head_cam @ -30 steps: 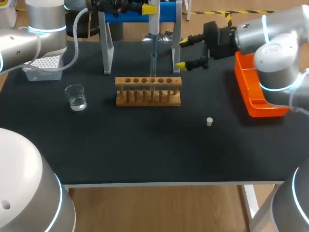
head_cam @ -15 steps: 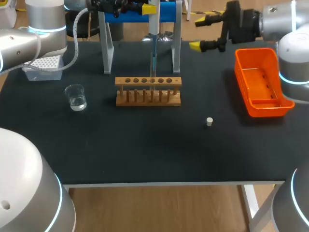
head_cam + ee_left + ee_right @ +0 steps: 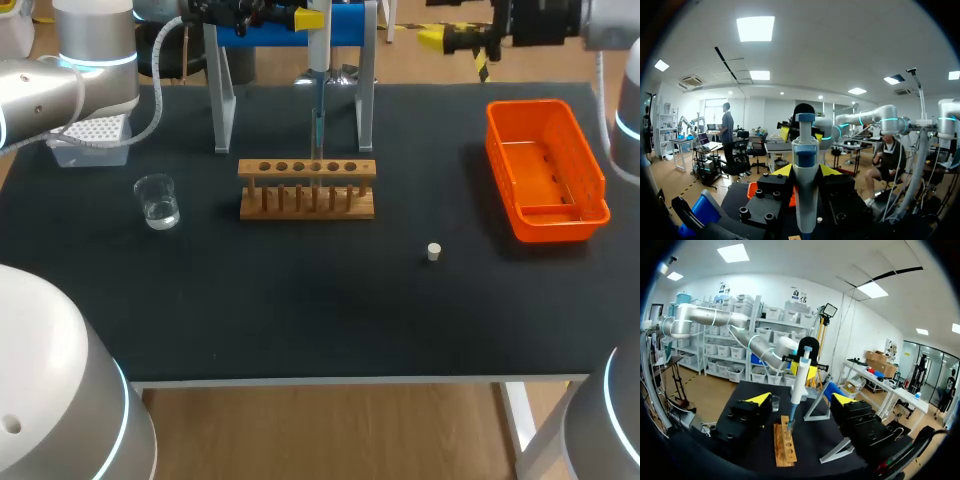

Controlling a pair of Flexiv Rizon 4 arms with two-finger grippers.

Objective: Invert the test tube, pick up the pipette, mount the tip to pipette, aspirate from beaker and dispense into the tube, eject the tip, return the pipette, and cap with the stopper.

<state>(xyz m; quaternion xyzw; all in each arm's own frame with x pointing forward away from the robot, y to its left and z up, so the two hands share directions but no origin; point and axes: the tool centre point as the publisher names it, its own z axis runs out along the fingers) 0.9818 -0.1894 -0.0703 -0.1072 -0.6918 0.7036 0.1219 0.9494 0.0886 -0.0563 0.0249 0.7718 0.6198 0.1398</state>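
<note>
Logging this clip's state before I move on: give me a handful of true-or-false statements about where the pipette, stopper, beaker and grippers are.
1. The left gripper is shut on the pipette, above the wooden test tube rack. True.
2. The stopper lies in the orange tray. False: it lies on the black table, between the rack and the tray.
3. The right gripper is open and empty. True.
4. The beaker lies on its side. False: it stands upright, holding clear liquid.
</note>
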